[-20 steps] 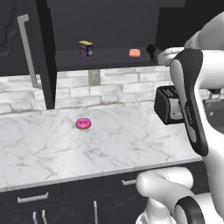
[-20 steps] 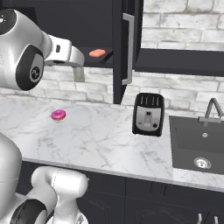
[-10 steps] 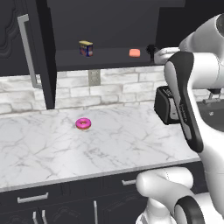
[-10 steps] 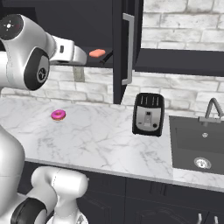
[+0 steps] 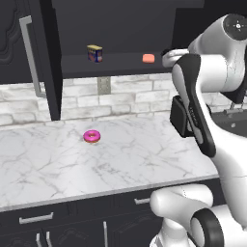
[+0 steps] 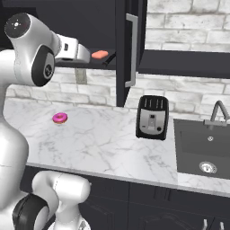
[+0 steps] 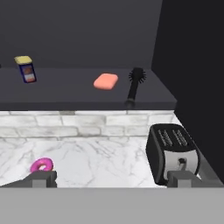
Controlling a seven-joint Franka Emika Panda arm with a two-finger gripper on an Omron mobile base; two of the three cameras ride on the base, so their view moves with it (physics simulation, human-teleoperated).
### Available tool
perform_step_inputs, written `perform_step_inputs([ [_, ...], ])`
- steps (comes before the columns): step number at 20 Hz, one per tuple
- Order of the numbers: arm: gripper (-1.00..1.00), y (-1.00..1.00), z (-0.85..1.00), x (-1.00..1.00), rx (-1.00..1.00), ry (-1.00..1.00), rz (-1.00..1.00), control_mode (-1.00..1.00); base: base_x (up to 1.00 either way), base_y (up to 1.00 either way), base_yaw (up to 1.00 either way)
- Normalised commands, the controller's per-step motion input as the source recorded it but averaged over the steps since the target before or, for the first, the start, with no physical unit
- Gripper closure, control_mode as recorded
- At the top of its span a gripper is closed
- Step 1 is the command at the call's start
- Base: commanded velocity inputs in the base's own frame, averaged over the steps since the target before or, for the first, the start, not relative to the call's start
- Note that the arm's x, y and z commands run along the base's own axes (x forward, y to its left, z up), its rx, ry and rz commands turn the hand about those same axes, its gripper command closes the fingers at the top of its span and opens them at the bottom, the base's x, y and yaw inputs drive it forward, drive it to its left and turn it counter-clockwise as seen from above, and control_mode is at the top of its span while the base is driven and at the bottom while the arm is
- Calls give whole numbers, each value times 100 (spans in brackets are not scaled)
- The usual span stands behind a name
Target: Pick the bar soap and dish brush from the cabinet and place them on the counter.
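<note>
Arm raised high, elbow bent, forearm reaching level toward the open cabinet, hand just short of the shelf. Tool spread wide, holding nothing, its two dark fingertips standing far apart at the bottom of the hand view. Pointing straight at the shelf edge, with the desk well below.

On the shelf: one soap, salmon-orange, lying flat. Just beside it, one black brush, head toward the back, handle end poking over the front edge. Soap and brush close but apart. Further along the same shelf, one yellow-and-blue box, upright, well apart from the soap.

Down on the white marble desk: one pink donut, alone in the open. One black toaster near the sink, upright. Two cabinet doors swung out, long silver handles showing.
</note>
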Motion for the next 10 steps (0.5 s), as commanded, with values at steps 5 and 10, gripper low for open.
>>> perform_step_inputs([
  [5, -100, 2, 0, 40, 0, 0, 0, -100, 0, 0, 0],
  [10, -100, 0, -2, 35, 0, 0, 0, -100, 0, 0, 0],
])
